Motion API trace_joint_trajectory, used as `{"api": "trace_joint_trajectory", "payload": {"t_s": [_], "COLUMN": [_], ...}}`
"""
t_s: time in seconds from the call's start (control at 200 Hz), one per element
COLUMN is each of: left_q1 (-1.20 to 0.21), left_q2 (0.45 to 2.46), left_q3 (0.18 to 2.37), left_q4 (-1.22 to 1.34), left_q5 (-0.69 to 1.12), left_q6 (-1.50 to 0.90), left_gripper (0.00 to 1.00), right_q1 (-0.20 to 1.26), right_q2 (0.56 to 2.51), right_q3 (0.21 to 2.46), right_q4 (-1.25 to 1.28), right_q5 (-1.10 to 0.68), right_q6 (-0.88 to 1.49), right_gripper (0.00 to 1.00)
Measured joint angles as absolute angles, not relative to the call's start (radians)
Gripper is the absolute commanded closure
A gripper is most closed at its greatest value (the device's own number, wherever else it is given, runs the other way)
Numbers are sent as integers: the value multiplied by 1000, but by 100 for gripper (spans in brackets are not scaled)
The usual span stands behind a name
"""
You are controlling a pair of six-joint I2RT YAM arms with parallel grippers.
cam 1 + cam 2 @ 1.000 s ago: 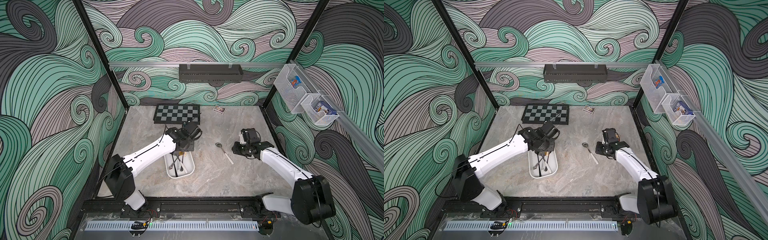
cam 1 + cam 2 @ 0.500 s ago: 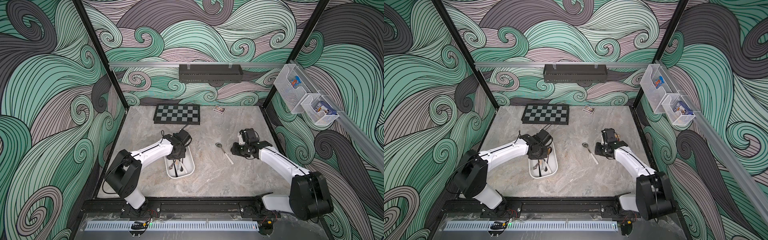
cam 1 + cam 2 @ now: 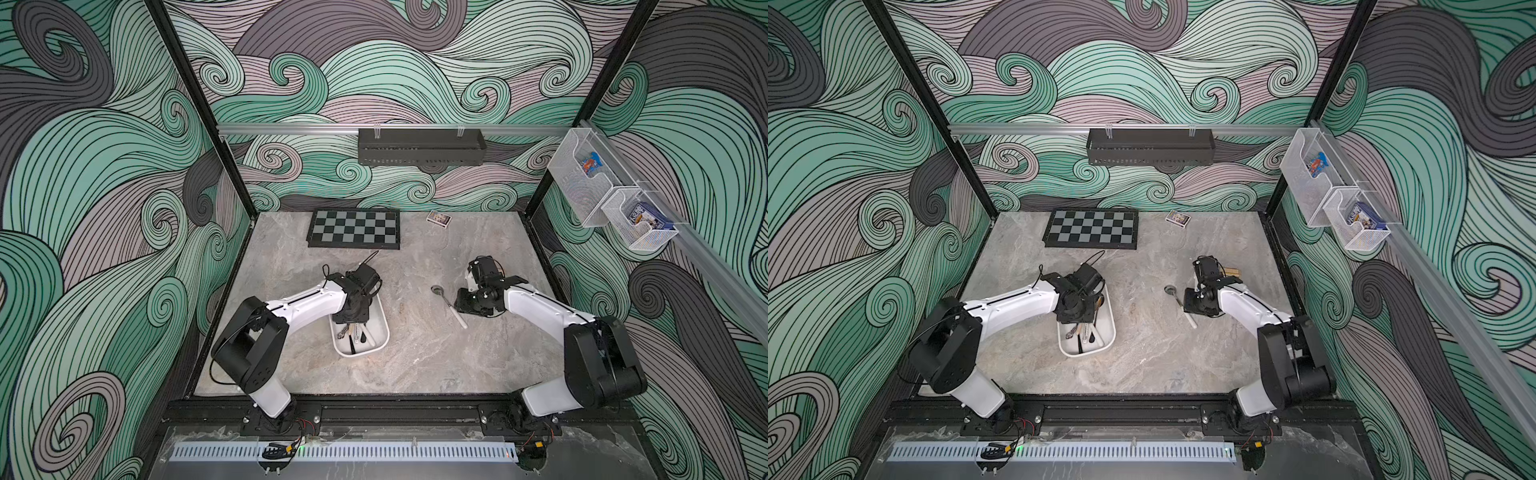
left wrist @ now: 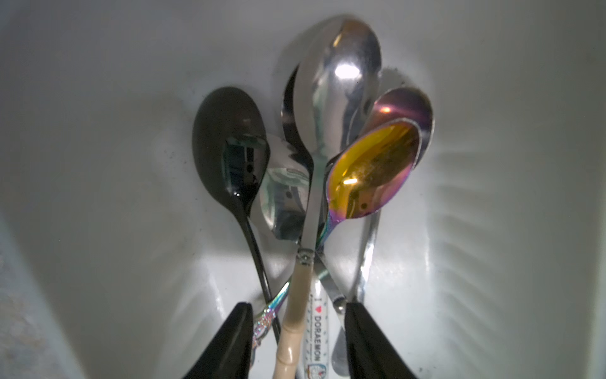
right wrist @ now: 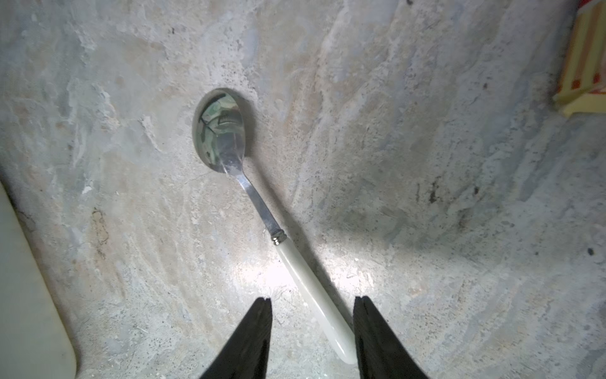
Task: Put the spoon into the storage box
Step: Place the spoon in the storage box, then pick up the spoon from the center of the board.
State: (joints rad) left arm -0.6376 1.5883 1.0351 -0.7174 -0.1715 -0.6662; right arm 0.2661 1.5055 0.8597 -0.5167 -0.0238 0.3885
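Wrist views: left pincer (image 4: 296, 306) spread in box (image 4: 98, 164); right pincer (image 5: 313, 300) spread, seemingly astride spoon (image 5: 278, 237).

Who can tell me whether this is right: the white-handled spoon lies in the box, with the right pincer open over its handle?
Wrong in one respect: the white-handled spoon lies on the table, not in the box, as the right wrist view shows. The right pincer is indeed open over its handle.
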Motion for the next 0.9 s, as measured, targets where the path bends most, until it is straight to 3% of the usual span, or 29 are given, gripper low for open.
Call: {"api": "trace_joint_trajectory", "payload": {"t_s": [0.305, 0.54, 0.76, 0.901], "left_q1": [-638, -636, -634, -631], "left_q2": [1216, 943, 854, 859], "left_q3": [1161, 1102, 1051, 997], "left_q4": [-841, -907, -958, -960], "left_q5": [-195, -230, -270, -270], "left_q6": [-611, -542, -505, -498], "left_gripper": [42, 32, 32, 32], "right_q1": [283, 342, 370, 377], "right_q2": [1585, 1705, 1737, 1737], "right_q3": [909, 990, 1008, 1008], "right_q4": [-540, -575, -595, -611], "right_q5": [-1, 14, 33, 58], "right_q6": [366, 334, 315, 311], "right_gripper": [52, 55, 64, 76]}}
